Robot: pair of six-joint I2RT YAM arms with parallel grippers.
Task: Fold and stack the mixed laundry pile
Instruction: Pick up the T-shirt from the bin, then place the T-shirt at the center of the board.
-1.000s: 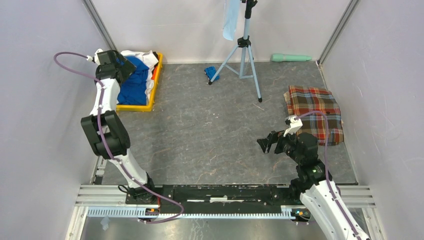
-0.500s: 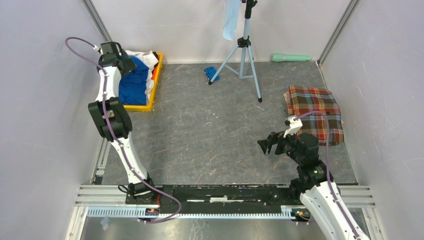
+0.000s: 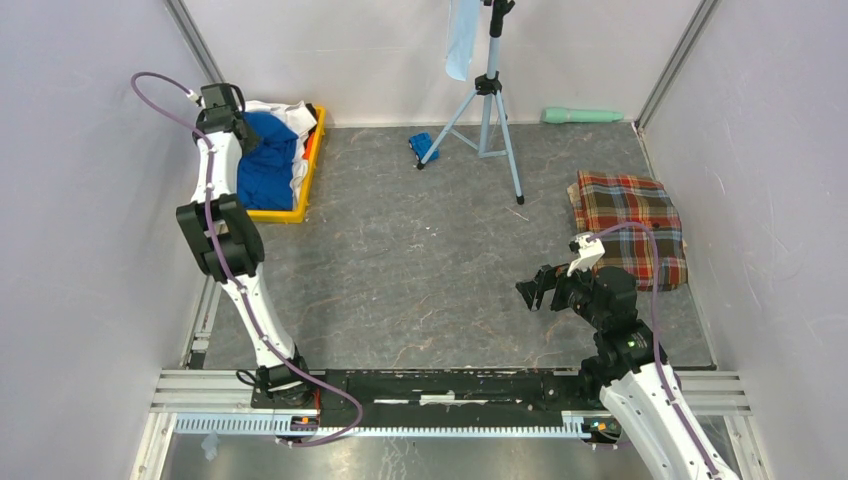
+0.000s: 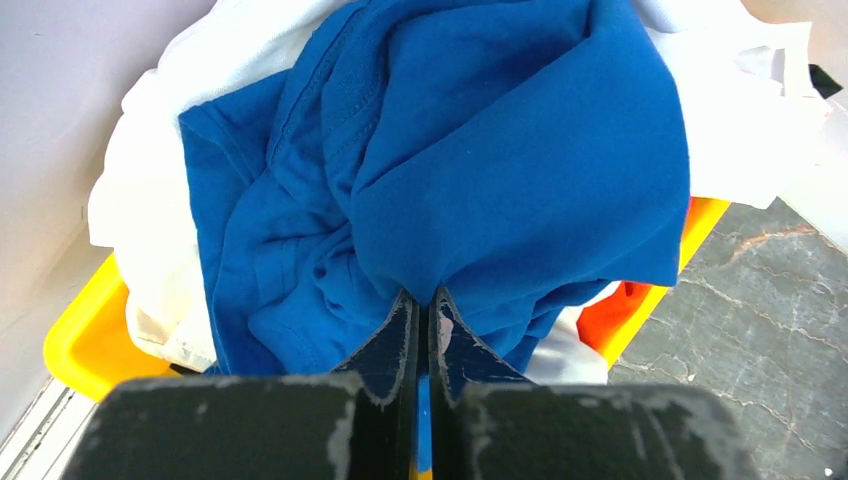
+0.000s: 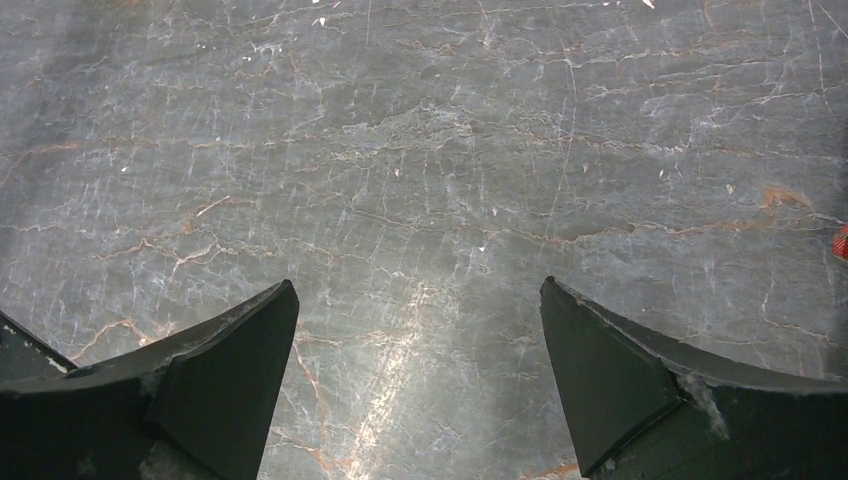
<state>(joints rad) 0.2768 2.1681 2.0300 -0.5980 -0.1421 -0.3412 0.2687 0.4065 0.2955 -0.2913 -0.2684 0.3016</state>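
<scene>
Left tool (image 4: 424, 300) now clamped on blue T-shirt (image 4: 500, 150); right tool (image 5: 418, 285) unmoved, agape

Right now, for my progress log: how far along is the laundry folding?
Done: the red-green plaid cloth lies folded on the right. In hand: the left gripper is shut on the royal-blue T-shirt in the yellow tray. Left: the white shirts and an orange piece; the right gripper hangs open.

The blue T-shirt (image 4: 520, 150) was soft, matt knitted cloth with stitched seams. The yellow tray (image 4: 85, 345) looked like smooth plastic. The table (image 5: 420, 150) was grey, marble-veined and faintly shiny. The plaid cloth (image 3: 628, 225) looked woven and matt.
</scene>
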